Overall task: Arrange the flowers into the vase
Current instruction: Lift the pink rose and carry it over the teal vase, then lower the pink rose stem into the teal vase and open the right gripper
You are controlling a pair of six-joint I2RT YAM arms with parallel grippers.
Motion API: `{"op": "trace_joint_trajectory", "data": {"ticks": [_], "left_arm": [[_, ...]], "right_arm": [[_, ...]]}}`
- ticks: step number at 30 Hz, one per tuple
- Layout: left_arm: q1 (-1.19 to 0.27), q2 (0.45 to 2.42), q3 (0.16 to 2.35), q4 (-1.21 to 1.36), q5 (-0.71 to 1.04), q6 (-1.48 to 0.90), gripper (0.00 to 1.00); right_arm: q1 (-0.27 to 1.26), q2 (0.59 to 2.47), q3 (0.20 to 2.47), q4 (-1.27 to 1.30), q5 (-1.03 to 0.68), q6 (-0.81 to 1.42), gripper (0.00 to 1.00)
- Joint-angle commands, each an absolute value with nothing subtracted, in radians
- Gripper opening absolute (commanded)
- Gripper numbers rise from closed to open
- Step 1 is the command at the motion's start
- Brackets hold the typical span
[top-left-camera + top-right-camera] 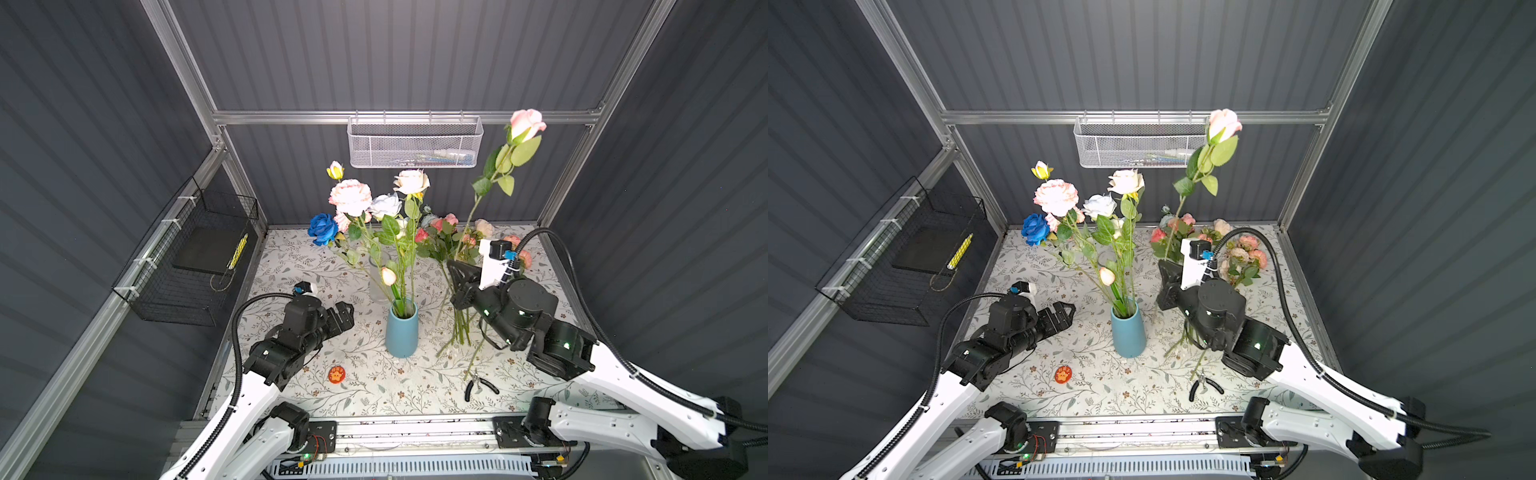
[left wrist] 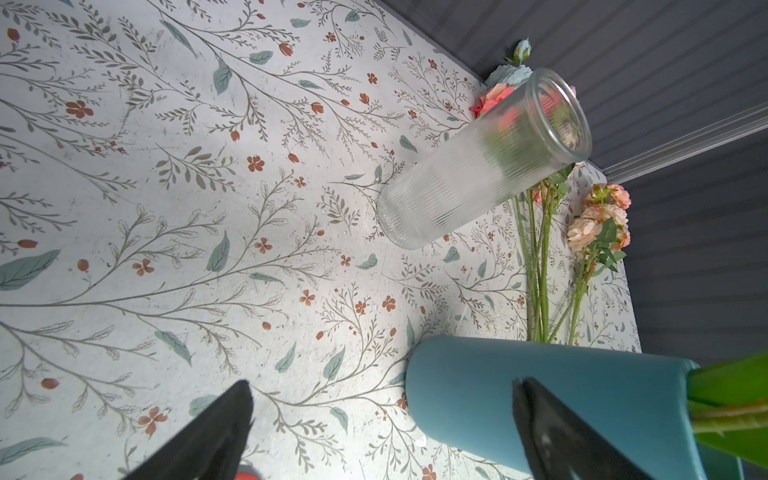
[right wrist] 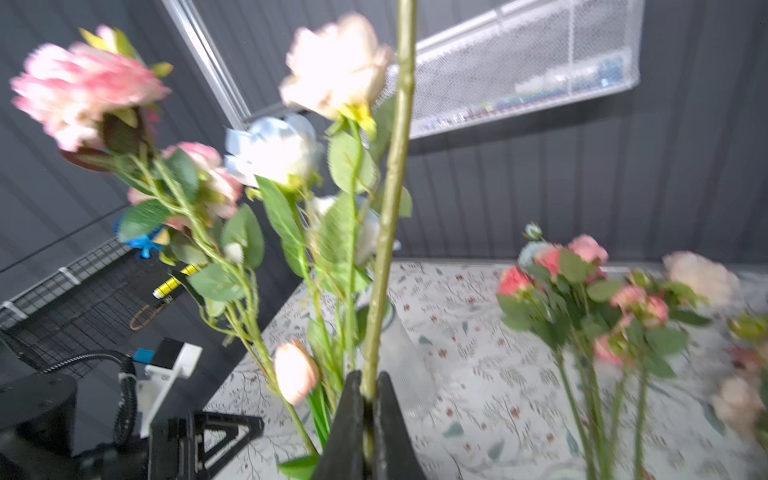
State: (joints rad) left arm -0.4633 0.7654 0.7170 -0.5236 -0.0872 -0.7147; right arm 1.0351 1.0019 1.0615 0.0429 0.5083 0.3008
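Found right gripper [image 3: 366,395] pinching the pink rose [image 1: 525,124] low on its stem, bloom raised near upright above the table [image 1: 316,390]. Logged left gripper [image 2: 382,386] spread wide, holding nothing, low beside the blue vase [image 1: 401,332]. Counted several flowers [image 1: 390,227] standing in that vase; saw other loose blooms [image 1: 446,237] lying on the table right of it, toward the back. Noted clear glass vase [image 2: 478,174] just behind the blue one.

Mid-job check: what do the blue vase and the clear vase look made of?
Blue vase: likely ceramic, matte; opaque, even teal, no sharp glare. Clear vase: probably glass, possibly plastic; transparent, finely ribbed wall, thick rounded rim.
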Motion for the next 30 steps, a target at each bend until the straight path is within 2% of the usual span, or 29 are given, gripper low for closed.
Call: {"op": "trace_joint_trajectory", "data": {"ticks": [1,10,16,22,30], "left_arm": [[-0.466,0.776,0.744,-0.538,-0.098,-0.717,1.00],[-0.466,0.779,0.744,-0.537,-0.097,-0.719,1.00],[-0.466,0.773,0.743,-0.540,-0.092,-0.719,1.00],[-0.466,0.773,0.749,-0.543,-0.092,-0.710,1.00],[-0.466,0.770,0.747,-0.541,-0.083,-0.710,1.00]], "right_arm": [[1.076,1.087,1.091,0.340,0.567,0.092,0.00],[1.094,1.284,1.123,0.539,0.602,-0.054,0.00],[1.121,1.292,0.984,0.624,0.647,-0.060,0.00],[1.155,1.274,0.884,0.602,0.697,-0.007,0.00],[1.182,1.193,0.825,0.468,0.700,0.110,0.48]]}}
